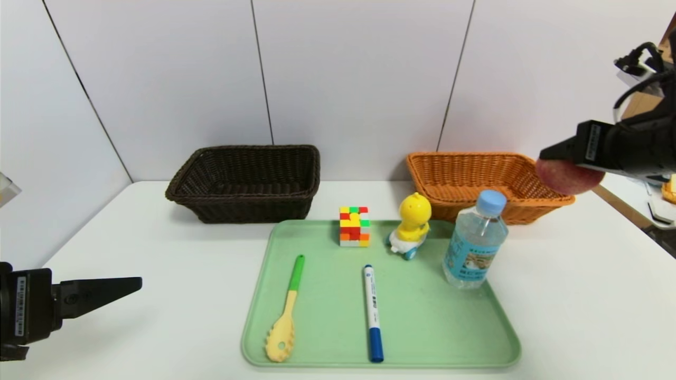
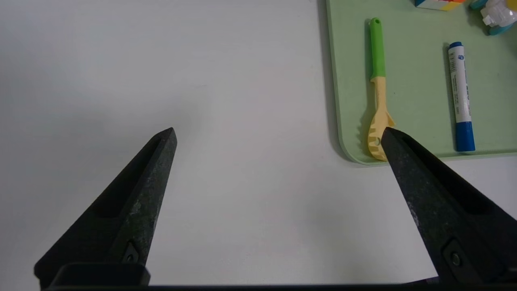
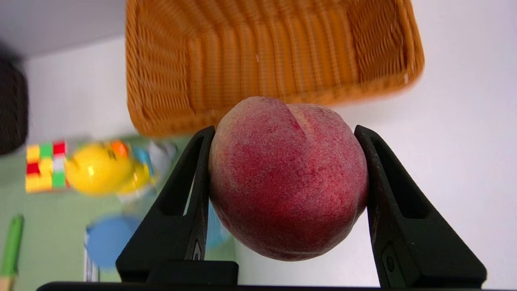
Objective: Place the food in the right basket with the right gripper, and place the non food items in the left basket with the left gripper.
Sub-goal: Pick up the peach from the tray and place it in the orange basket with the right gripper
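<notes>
A: Right wrist view first: the black two-fingered right gripper (image 3: 282, 178) has its fingers (image 3: 194, 190) clamped on the reddish-pink fuzzy peach (image 3: 287, 178), one on each flank, with the cleft turned toward the rectangular orange woven wicker basket (image 3: 258, 52).

B: And from the head view?

A: The peach (image 1: 567, 177) hangs in the air at about three o'clock from that basket (image 1: 465, 182), just off its right rim and not yet over it.

B: How will it handle?

A: I'd judge it light but soft-skinned and round, so it could bruise or roll; the grip across its widest part looks right, and a low release seems wise.

B: The other arm?

A: The black two-fingered left gripper (image 1: 113, 289) is parked over the white worktop (image 1: 158, 237) at nine o'clock from the pale green plastic tray (image 1: 422, 327), fingers spread wide and holding nothing. The dark brown woven wicker basket (image 1: 248, 182) sits at eleven o'clock from the tray.
</notes>
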`<state>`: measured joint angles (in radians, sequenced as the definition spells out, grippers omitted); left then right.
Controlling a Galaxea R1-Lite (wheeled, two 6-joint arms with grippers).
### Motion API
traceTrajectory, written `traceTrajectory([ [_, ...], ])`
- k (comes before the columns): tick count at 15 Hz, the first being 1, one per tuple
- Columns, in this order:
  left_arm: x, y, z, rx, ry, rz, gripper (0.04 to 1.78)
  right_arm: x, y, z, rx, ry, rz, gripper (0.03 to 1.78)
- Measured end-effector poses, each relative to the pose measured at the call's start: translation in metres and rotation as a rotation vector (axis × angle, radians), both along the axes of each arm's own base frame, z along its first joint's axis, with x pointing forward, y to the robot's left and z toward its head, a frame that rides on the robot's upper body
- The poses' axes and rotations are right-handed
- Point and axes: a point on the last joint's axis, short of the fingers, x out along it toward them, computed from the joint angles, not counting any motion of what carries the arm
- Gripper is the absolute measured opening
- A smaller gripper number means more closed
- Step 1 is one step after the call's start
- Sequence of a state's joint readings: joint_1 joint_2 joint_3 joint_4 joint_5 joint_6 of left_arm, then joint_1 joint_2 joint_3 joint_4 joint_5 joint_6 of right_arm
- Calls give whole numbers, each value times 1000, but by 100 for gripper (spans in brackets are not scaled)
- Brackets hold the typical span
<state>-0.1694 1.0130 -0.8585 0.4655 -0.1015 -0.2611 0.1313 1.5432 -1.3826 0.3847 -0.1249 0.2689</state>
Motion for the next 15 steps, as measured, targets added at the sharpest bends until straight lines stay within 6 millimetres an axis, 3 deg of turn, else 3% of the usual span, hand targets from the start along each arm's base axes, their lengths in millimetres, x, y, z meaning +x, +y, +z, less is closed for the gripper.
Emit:
traceTrajectory([
  [4, 3, -1, 0, -2, -10, -2, 178, 71, 7, -15, 10, -46, -6, 105],
  [8, 6, -1, -2, 1, -2, -2, 178, 134, 14, -56, 13, -24, -11, 105],
  [11, 9, -2, -4, 3, 17, -2, 178, 166, 18, -84, 14, -8, -14, 105],
  [15, 14, -2, -8, 6, 40, -1, 178, 189, 21, -108, 9, 19, -13, 105],
])
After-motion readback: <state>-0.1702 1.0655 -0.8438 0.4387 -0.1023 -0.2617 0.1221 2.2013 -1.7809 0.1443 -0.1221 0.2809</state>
